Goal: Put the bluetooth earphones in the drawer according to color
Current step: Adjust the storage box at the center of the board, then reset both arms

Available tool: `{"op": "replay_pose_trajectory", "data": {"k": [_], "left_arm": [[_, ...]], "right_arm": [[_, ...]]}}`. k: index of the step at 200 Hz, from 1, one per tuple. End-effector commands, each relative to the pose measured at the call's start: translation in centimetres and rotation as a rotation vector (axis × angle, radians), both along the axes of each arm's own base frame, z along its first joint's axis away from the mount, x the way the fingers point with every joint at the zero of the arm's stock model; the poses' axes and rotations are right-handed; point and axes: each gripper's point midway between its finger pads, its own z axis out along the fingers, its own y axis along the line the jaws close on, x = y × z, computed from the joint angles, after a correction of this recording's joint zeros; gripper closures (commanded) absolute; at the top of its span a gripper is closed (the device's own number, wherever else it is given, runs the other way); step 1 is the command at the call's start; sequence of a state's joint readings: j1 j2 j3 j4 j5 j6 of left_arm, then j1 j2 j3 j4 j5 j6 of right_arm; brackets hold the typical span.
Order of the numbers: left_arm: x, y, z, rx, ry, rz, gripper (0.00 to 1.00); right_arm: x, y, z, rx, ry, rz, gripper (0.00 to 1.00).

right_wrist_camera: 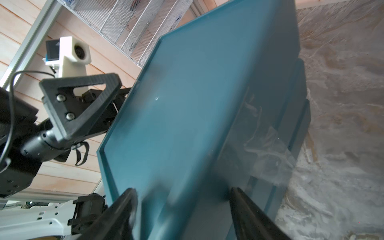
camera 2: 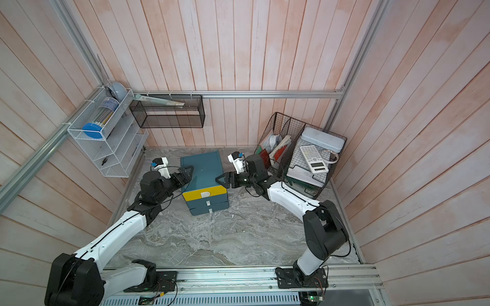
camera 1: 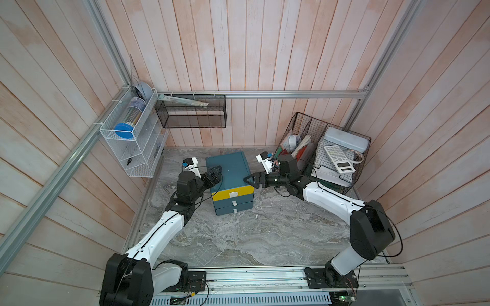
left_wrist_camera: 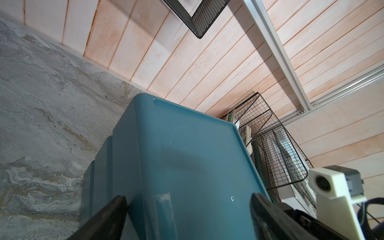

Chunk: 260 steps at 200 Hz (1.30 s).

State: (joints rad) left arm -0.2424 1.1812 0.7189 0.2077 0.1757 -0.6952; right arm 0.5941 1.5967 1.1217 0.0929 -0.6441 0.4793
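The drawer is a dark teal cabinet standing mid-table, with a yellow top front and two teal fronts below, all pushed in. My left gripper is open and straddles the cabinet's upper left edge, one finger beside the wall and one over the top. My right gripper is open and straddles the upper right edge the same way. The cabinet is large in both wrist views. The bluetooth earphones are out of view.
A black wire basket with papers, a calculator and a grey case stands at the back right, close behind my right arm. A white wire shelf hangs on the left wall. A black mesh basket hangs on the back wall.
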Motion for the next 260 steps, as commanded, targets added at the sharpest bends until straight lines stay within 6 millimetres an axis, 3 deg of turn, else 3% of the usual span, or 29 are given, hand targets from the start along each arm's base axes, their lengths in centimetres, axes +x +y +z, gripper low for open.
{"op": "replay_pose_trajectory", "data": {"k": [1,50,78,117,138,161,180,227,260], "left_arm": [[-0.4,-1.5,0.0,-0.025,-0.012,-0.069,0.03],[-1.2,-6.1,0.7,-0.044,-0.029,-0.226,0.03],[-1.7,-7.2,1.6,-0.047,-0.044,-0.268,0.02],[-2.5,-4.5,4.2,0.002,-0.08,-0.152,0.0],[-3.8,-3.3,6.5,-0.01,-0.121,-0.108,0.0],[-6.0,-1.7,7.6,-0.025,-0.14,-0.061,0.0],[-7.9,0.1,7.6,-0.019,-0.141,0.004,0.0],[-12.4,5.4,6.2,-0.004,-0.163,0.196,0.0],[-13.5,6.4,2.1,-0.024,-0.149,0.233,0.0]], "right_arm": [[-0.7,-0.7,2.1,0.028,-0.066,-0.025,0.24],[0.2,-5.1,2.7,-0.031,-0.124,-0.209,0.23],[-0.1,-7.9,3.7,-0.04,-0.165,-0.3,0.22],[-1.3,-11.3,6.2,-0.044,-0.249,-0.394,0.18],[-2.2,-12.8,7.7,-0.063,-0.297,-0.439,0.15],[-3.1,-14.9,8.9,-0.098,-0.345,-0.505,0.08],[-3.7,-16.9,10.0,-0.106,-0.392,-0.587,0.02],[-5.6,-20.4,10.7,-0.085,-0.522,-0.714,0.02],[-6.1,-21.4,8.7,-0.106,-0.565,-0.742,0.02]]}}
